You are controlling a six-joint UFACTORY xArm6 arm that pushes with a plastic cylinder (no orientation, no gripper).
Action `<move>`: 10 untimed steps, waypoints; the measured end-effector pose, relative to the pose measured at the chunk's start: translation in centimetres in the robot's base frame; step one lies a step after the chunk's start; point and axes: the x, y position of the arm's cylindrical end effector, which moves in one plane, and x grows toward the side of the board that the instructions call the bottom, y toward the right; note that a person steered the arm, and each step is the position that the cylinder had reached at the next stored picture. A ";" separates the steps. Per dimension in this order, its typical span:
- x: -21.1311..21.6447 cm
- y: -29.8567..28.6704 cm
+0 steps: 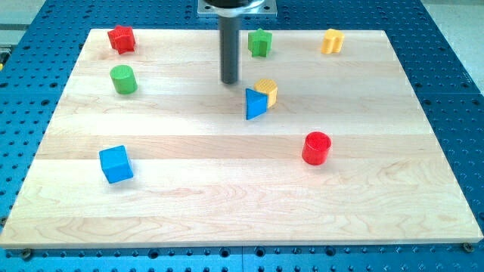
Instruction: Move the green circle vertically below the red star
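The green circle (122, 78) stands near the board's left side, a little below and to the right of the red star (120, 38) in the top left corner. My tip (229, 81) rests on the board near the top middle, well to the right of the green circle. It is just left of and above the blue triangle (255, 103) and the yellow hexagon (266, 91), which touch each other.
A green star (259, 41) sits at the top middle, right of the rod. A yellow block (331, 41) is at the top right. A red cylinder (316, 147) stands right of centre. A blue cube (116, 164) is at the lower left.
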 end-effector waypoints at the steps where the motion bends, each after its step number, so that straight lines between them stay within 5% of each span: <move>1: -1.2 -5.2; 5: 2.6 -13.7; 6: -1.6 -14.2; 7: 2.1 -17.3; 8: 6.0 -17.4; 10: 4.5 -10.6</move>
